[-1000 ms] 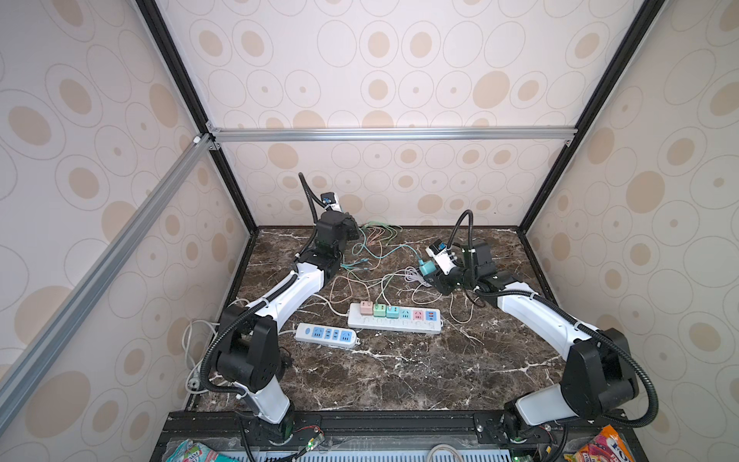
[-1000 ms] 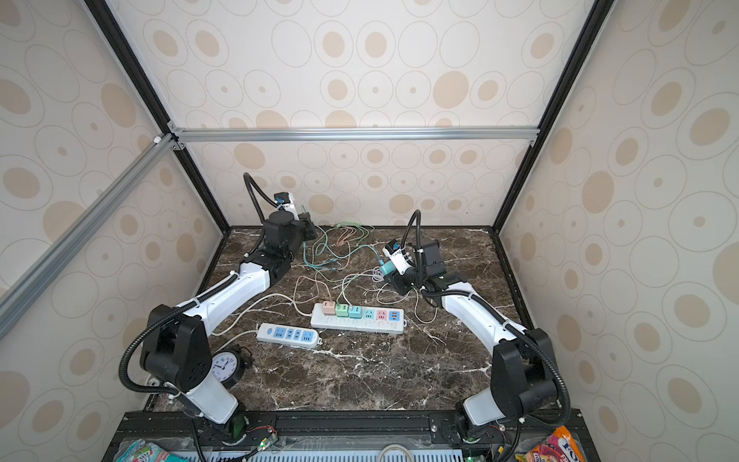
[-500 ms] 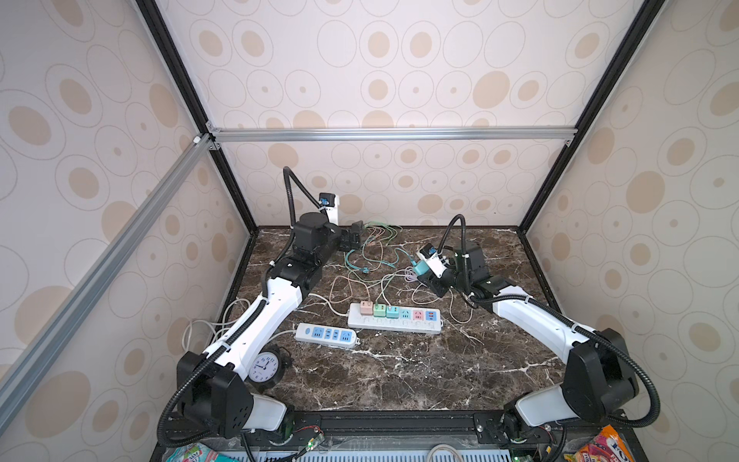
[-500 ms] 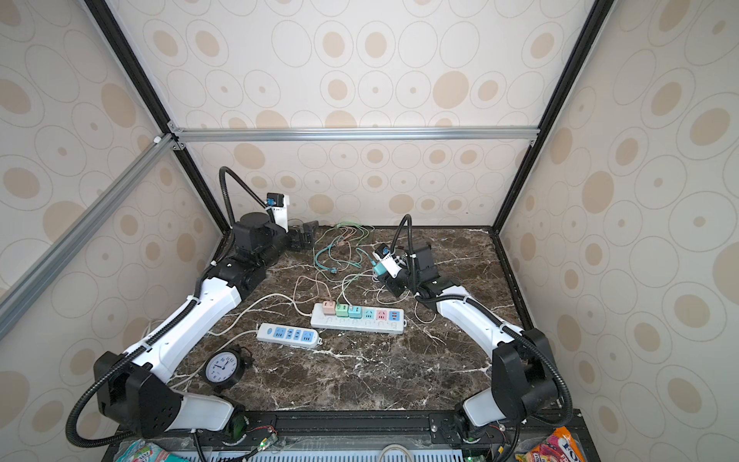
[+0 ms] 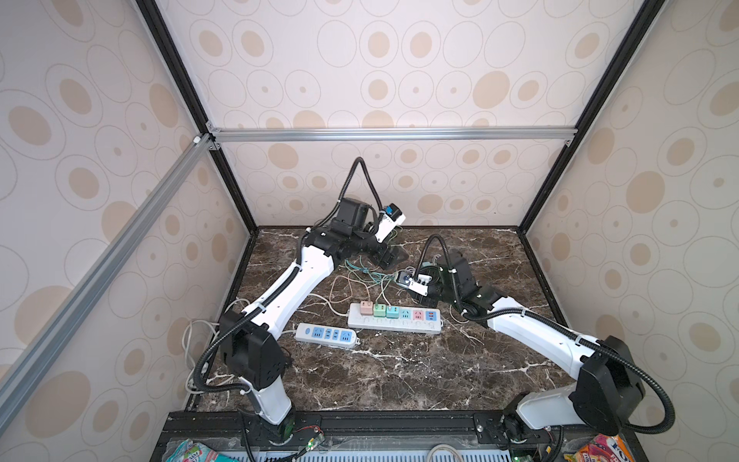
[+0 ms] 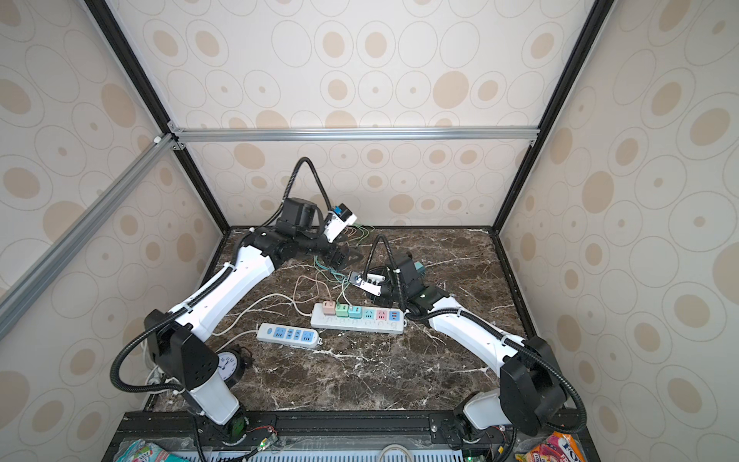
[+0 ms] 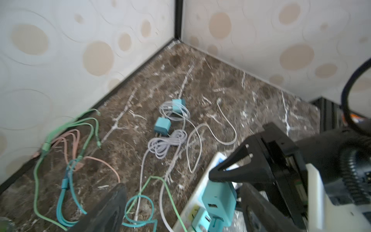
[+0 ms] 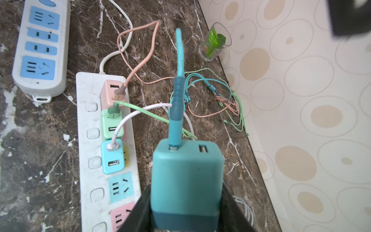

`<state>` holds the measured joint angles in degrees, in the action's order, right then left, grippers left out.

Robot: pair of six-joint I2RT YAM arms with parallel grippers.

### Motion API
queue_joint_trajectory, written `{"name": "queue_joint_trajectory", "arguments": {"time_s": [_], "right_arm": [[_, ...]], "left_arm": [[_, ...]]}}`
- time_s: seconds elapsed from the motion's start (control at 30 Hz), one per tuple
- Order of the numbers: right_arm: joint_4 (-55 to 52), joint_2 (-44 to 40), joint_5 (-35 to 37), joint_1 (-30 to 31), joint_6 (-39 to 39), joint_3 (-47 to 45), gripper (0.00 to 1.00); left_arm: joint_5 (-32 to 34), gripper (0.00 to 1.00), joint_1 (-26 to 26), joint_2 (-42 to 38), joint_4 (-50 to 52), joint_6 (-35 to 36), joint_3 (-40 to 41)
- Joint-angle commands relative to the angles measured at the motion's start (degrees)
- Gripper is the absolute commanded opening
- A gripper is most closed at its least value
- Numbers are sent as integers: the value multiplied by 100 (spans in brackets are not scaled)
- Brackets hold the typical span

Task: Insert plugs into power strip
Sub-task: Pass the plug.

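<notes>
A white power strip (image 5: 394,325) (image 8: 88,120) lies mid-table with pink (image 5: 364,307), mint green (image 5: 378,309) and teal (image 5: 392,311) plugs in its left sockets. My right gripper (image 8: 186,200) is shut on another teal plug (image 8: 186,176) (image 7: 218,198), whose teal cable sticks out of its top. It hangs just above and behind the strip's free sockets (image 8: 121,186). My left gripper (image 5: 390,258) (image 7: 180,217) stands open and empty over the cables behind the strip. Two loose teal plugs (image 7: 162,124) (image 7: 177,104) lie on the table beyond.
A smaller strip with blue sockets (image 5: 326,335) lies front left of the long one. Green, pink and teal cables (image 7: 70,140) tangle near the back wall, by a glass (image 8: 214,42). A clock (image 6: 228,366) stands beside the left arm's base.
My left gripper has opened and moved right and forward, toward the right gripper. The right gripper, still holding the teal plug, has shifted left and toward the strip.
</notes>
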<state>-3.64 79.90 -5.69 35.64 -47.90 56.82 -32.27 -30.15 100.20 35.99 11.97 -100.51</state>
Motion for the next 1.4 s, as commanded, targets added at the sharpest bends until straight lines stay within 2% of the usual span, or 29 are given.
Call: {"name": "queue_joint_trajectory", "arguments": {"time_s": [0.0,0.1,0.2,0.33,0.47,0.6,0.73,0.9,1.23,1.37], "right_arm": [[596,-197,212,91,-626,-163,0],[978,-269,286,127,-646,-329,0],[1257,-316,338,170,-622,-440,0],[1544,-337,497,180,-605,-561,0],[1562,-380,461,180,-598,-602,0],[1542,-385,334,189,-509,-555,0],[1550,-274,270,224,-447,-460,0],[1685,-126,361,259,-392,-391,0],[1875,-23,496,322,-237,-297,0],[1889,-2,526,340,-207,-250,0]], "left_arm": [[-309,83,-41,141,957,625,-337],[-218,81,-30,143,863,546,-250],[-341,86,-5,118,591,304,-118],[-935,80,148,43,452,241,7],[-1087,77,379,-154,165,164,353],[-1503,70,433,-10,304,225,263],[-1610,66,422,130,391,301,207],[-1774,65,422,159,413,403,296],[-1753,61,413,298,516,486,375],[-1796,52,414,307,532,524,401]]}}
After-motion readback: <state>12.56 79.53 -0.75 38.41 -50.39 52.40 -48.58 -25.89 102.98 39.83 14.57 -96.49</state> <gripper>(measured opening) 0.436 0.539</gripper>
